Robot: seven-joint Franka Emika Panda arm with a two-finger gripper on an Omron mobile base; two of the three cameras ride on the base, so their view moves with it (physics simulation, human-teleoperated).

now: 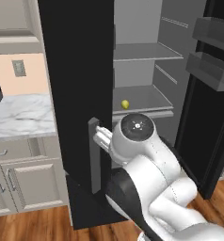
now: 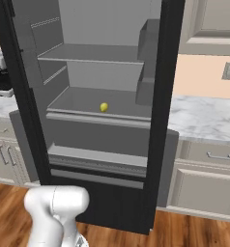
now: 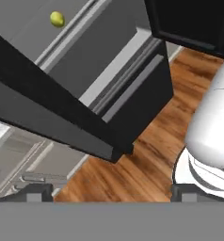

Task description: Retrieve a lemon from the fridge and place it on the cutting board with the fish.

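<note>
A kitchen of cream cabinets, marble counter (image 1: 20,115) and wood floor (image 3: 132,174), and dead centre stands the black fridge (image 1: 76,94), both doors swung wide so its grey shelves show. The gripper (image 3: 109,190) is spread to its full width, holding nothing, its two dark finger tips (image 3: 34,192) apart at the bottom of the hand view and hanging well above the floor by the fridge door's handle. That wide stance suits a reach-in, I'd say. Lower than the hand sits the bottom drawer (image 2: 97,157), and above it the middle shelf (image 2: 97,113), where the lemon (image 2: 104,107) rests alone near the front lip, well clear of the hand. The lemon's still away from the hand, and the pick is not yet begun.
</note>
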